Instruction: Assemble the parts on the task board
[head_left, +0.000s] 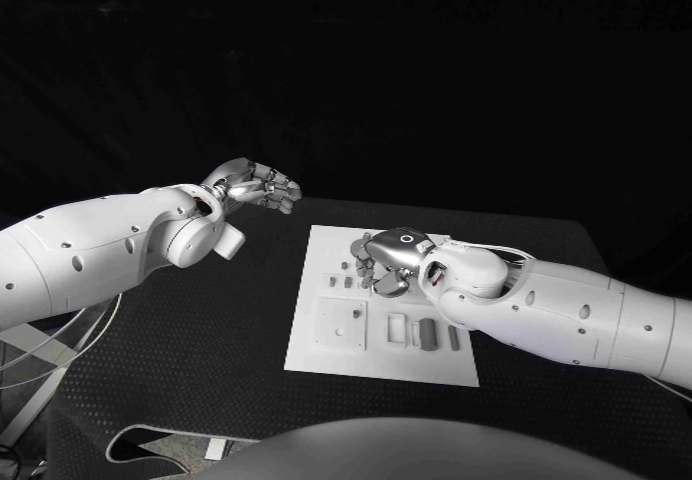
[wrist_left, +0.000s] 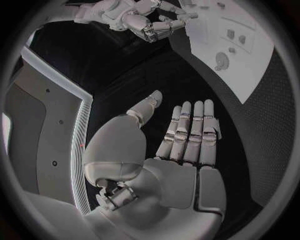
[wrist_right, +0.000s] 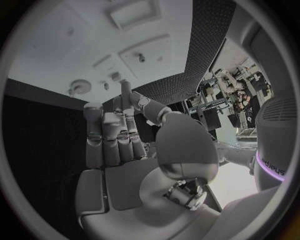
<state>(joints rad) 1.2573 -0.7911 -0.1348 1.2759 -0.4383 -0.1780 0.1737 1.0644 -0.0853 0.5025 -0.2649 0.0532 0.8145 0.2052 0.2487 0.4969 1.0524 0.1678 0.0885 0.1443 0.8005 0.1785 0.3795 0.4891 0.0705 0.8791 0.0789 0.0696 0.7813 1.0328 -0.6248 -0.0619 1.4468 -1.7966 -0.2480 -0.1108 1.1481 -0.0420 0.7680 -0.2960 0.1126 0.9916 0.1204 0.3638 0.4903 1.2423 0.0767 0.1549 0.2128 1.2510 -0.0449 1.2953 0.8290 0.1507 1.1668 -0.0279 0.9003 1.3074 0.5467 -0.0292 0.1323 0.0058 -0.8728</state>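
task board (head_left: 320, 352): white plate mid table (head_left: 173, 380), long side running near to far; near edge closest to robot
near parts: pale square plate (head_left: 340, 324) at board's near-left part; beside it toward the right edge a row of small upright pieces (head_left: 421, 331), grey-looking, standing/lying on board, exact seating cannot tell
mid parts: few small dark pieces (head_left: 338, 282) near board's left edge, further back
right hand (head_left: 389, 262): over the board's far half, right of the small dark pieces; palm turned down, fingers curled toward board. right wrist view: fingers (wrist_right: 112, 131) straight and side by side, thumb closed toward them, nothing in the palm, a small part most likely between thumb and fingers; a fingertip lines up with a small peg-like part (wrist_right: 124, 82) on the board, contact cannot tell. head view hides fingertips behind the hand's back
right hand state: closed on a small part, most likely
left hand (head_left: 257, 185): well apart from board, above the table's far-left area, raised, off the board's far-left corner
left hand state: left wrist view shows fingers (wrist_left: 194, 131) straight, pressed side by side, thumb out to the side, palm bare, holding nothing, touching nothing
far board: round knob-like part (wrist_left: 222, 61) and small pieces on the white plate in left wrist view, right hand (wrist_left: 150, 22) above its edge there
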